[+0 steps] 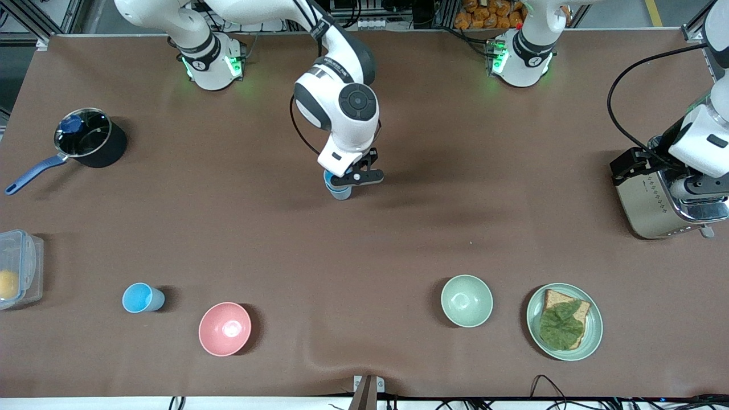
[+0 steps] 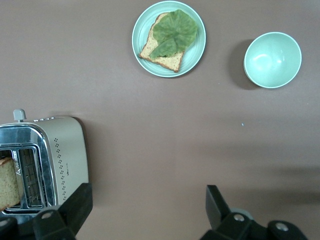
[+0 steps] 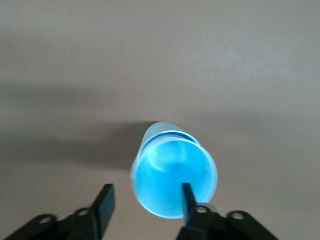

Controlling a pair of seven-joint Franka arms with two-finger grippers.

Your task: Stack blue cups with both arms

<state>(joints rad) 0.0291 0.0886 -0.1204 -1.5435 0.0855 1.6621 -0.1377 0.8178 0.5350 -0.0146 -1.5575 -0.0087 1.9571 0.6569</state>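
Two nested blue cups stand near the middle of the table, under my right gripper (image 1: 354, 177). In the right wrist view the top cup (image 3: 170, 170) shows its bright blue inside. My right gripper (image 3: 146, 204) is open, with one finger inside the cup's rim and the other outside it. A third blue cup (image 1: 142, 298) stands near the front camera, toward the right arm's end, beside the pink bowl (image 1: 224, 328). My left gripper (image 1: 699, 191) hangs over the toaster (image 1: 649, 208). It is open and empty in the left wrist view (image 2: 147, 202).
A pale green bowl (image 1: 466, 300) and a green plate (image 1: 592, 336) with toast and a leaf sit near the front camera. A black saucepan (image 1: 91, 138) and a clear box (image 1: 20, 267) are at the right arm's end.
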